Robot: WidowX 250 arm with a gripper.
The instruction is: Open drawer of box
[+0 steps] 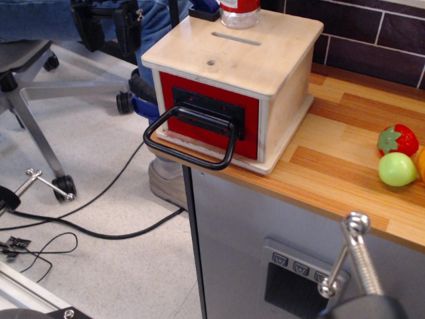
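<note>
The pale plywood box [265, 50] stands on the wooden counter [345, 166] at its left end, with a slot and a small round hole in its top. Its red-fronted drawer [176, 90] faces front-left and sits flush in the box, shut. A black plate holds the large black loop handle [192, 143], which sticks out past the counter's edge. A metal threaded rod with a ring end [355, 256] and a dark rounded part show at the lower right, well right of and below the handle. I take these for part of a clamp. My gripper's open jaws are visible at the top left.
A clear bottle with a red label [239, 13] stands on the box's back edge. A toy strawberry [398, 139] and a green fruit [397, 169] lie at the right. A grey cabinet panel [246, 226] is below; an office chair [26, 73], cables and a person's legs are at the left.
</note>
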